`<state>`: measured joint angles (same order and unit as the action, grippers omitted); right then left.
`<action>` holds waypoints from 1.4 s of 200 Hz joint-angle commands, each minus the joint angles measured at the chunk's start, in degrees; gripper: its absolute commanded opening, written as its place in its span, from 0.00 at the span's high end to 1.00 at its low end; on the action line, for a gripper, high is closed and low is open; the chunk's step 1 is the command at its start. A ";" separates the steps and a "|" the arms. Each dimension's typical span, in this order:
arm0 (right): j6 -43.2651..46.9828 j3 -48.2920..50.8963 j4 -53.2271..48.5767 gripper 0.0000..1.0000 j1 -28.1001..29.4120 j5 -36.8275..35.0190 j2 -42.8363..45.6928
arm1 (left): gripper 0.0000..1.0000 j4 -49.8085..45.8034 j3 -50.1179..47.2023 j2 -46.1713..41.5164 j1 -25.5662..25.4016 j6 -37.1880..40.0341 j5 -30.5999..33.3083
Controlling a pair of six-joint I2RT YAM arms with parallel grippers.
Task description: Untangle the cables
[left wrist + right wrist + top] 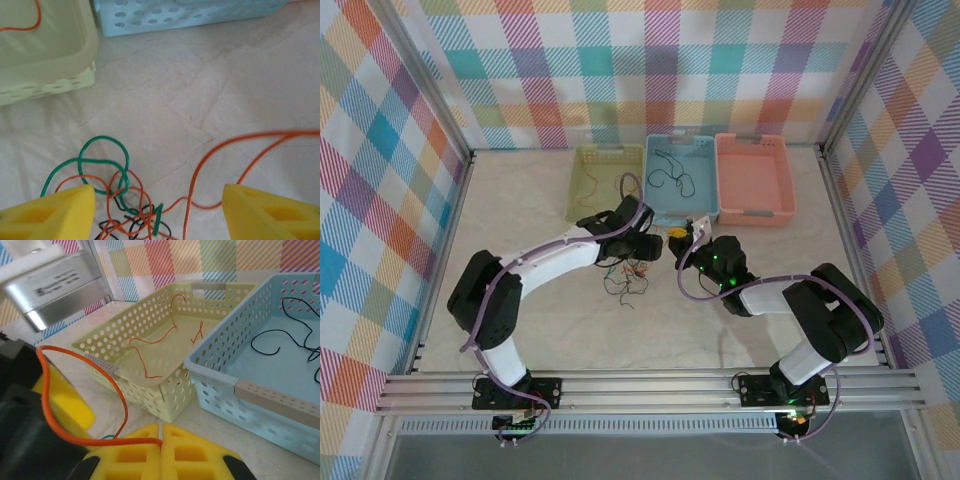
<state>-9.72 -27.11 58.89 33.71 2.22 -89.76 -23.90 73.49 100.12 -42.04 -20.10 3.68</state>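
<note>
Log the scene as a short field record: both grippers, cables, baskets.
left gripper: fingers open, above the tangle of green, orange and black cables on the table
right gripper: fingers shut on an orange cable
green basket: holds another orange cable
blue basket: holds a black cable
pink basket: right of the blue one

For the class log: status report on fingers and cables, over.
Left fingers open over tangle. Right fingers shut on orange cable. Green basket near, not touching.
</note>
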 commanded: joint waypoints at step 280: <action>-3.03 0.54 -10.56 1.00 -1.80 -20.93 5.09 | 0.66 -18.69 -12.60 -29.25 17.97 -7.99 29.58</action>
<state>-10.76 -26.72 50.85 33.34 -11.88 -86.02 -37.85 62.85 77.34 -26.68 -27.83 30.57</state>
